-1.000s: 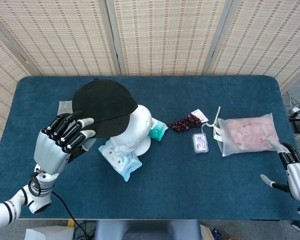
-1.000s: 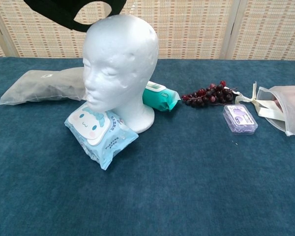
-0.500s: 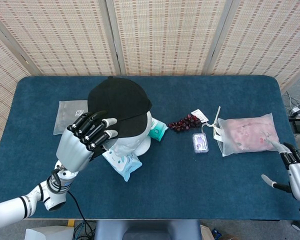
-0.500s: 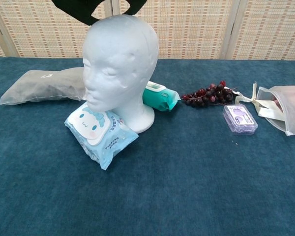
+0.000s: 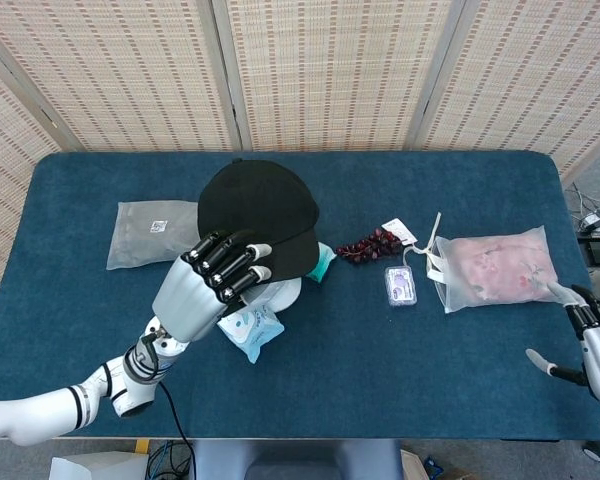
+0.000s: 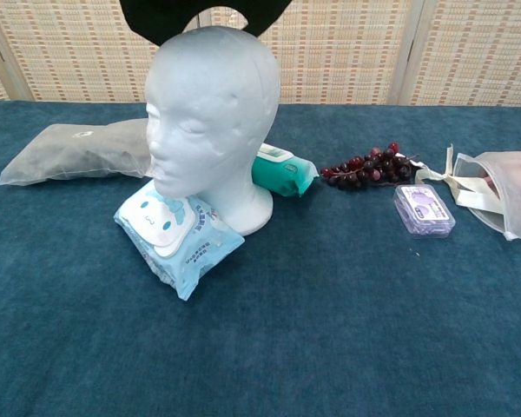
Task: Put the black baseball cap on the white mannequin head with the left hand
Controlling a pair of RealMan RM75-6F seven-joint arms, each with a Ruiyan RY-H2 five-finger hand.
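The black baseball cap (image 5: 260, 205) hangs in the air right above the white mannequin head (image 6: 210, 113). My left hand (image 5: 212, 280) grips the cap at its near edge. In the chest view only the cap's lower rim (image 6: 169, 17) shows, just over the crown of the mannequin head, with a small gap between them. In the head view the cap hides nearly all of the mannequin head; only its base (image 5: 278, 293) peeks out. My right hand (image 5: 597, 345) hovers above the table's right edge, fingers apart, holding nothing.
A blue wipes pack (image 6: 178, 236) lies against the mannequin's base, a teal pack (image 6: 282, 171) behind it. A grey pouch (image 6: 74, 152) lies to the left. Grapes (image 6: 369, 163), a small purple box (image 6: 424, 209) and a pink-filled clear bag (image 5: 495, 268) lie to the right.
My left hand has carried the cap rightward, from left of the mannequin head to directly above it. The right hand has stayed in place.
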